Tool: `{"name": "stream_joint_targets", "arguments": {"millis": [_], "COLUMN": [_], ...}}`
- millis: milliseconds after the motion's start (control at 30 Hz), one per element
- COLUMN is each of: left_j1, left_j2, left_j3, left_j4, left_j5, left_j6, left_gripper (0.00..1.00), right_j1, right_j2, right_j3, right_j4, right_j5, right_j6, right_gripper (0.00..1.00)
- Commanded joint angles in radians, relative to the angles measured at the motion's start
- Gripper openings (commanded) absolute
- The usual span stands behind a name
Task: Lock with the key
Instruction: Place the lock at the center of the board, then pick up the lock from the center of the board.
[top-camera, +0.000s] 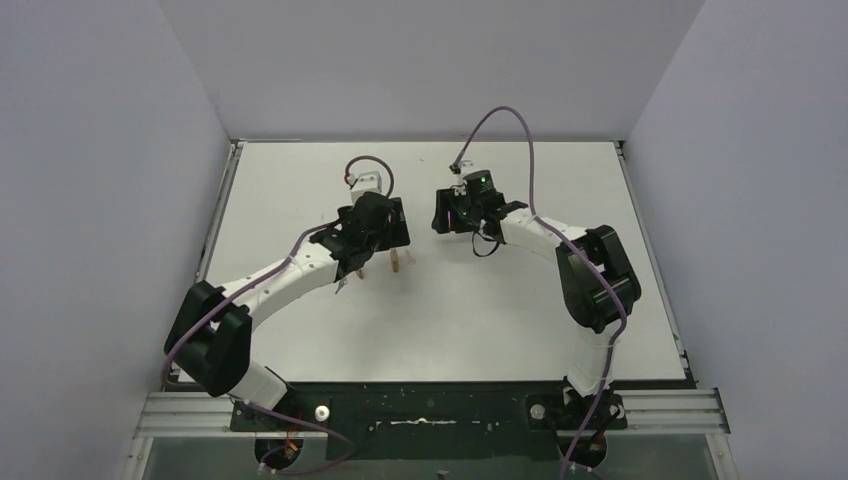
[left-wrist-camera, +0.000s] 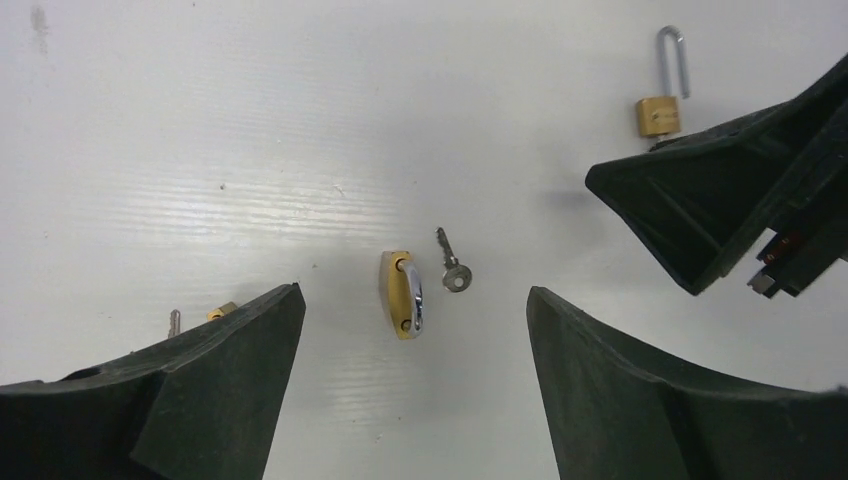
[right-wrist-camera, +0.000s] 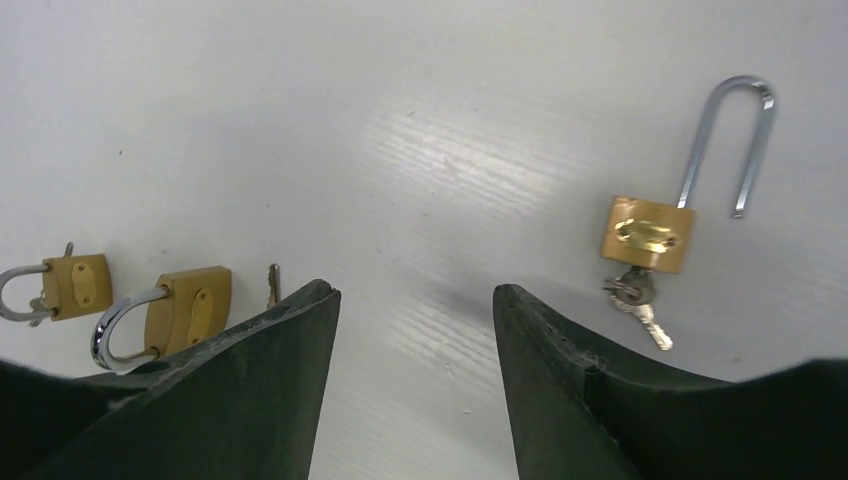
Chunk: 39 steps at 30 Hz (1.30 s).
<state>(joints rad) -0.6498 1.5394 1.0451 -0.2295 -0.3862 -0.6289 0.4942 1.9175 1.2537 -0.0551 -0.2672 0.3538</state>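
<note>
A small brass padlock (left-wrist-camera: 400, 295) lies on its side on the white table, its short shackle pushed in. A loose silver key (left-wrist-camera: 453, 266) lies just to its right. My left gripper (left-wrist-camera: 415, 293) hovers over the pair, open, with nothing between its fingers. A long-shackle brass padlock (right-wrist-camera: 647, 233) lies with its shackle (right-wrist-camera: 735, 130) sprung open and a key bunch (right-wrist-camera: 633, 295) in its keyhole. My right gripper (right-wrist-camera: 412, 290) is open and empty, to the left of that lock. In the top view the left gripper (top-camera: 378, 232) and right gripper (top-camera: 452, 212) face each other mid-table.
Another small brass padlock (right-wrist-camera: 74, 284) lies at the left of the right wrist view, beside the first small padlock (right-wrist-camera: 185, 308) and its key (right-wrist-camera: 273, 283). The right gripper's black body (left-wrist-camera: 720, 200) intrudes at the right of the left wrist view, below the long-shackle padlock (left-wrist-camera: 660, 110).
</note>
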Motion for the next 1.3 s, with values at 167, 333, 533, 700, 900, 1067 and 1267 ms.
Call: {"name": "stream_joint_targets", "arguments": {"millis": [167,333,533,700,900,1067,1267], "left_j1": [0.016,0.027,0.056,0.082,0.099,0.113,0.132], "left_j2": [-0.162,-0.205,-0.251,-0.272,-0.277,-0.277,-0.271], "left_j3": [-0.035,-0.068,-0.105,-0.121,-0.133,-0.145,-0.148], "left_j4": [0.006,0.003,0.013,0.019,0.028,0.040,0.048], "left_j5": [-0.038,-0.026,0.001,0.024,0.047,0.066,0.087], "left_j6": [0.033,0.032,0.029,0.028,0.027,0.027,0.027], "left_gripper": [0.86,0.88,0.88,0.88,0.88,0.88,0.88], "right_j1": [-0.015,-0.044,-0.070,-0.077,-0.078,-0.077,-0.077], "right_j2": [-0.001,0.058,0.115,0.141,0.170,0.195,0.220], "right_j3": [0.231,0.292,0.329,0.320,0.310,0.307,0.301], "right_j4": [-0.192,-0.231,-0.273,-0.278,-0.273,-0.269,-0.263], "right_j5": [0.246,0.264,0.278,0.301,0.292,0.283,0.277], "right_j6": [-0.150,-0.154,-0.159,-0.158,-0.157,-0.155,-0.154], "right_gripper": [0.62,0.62,0.62,0.62,0.60,0.56,0.53]}}
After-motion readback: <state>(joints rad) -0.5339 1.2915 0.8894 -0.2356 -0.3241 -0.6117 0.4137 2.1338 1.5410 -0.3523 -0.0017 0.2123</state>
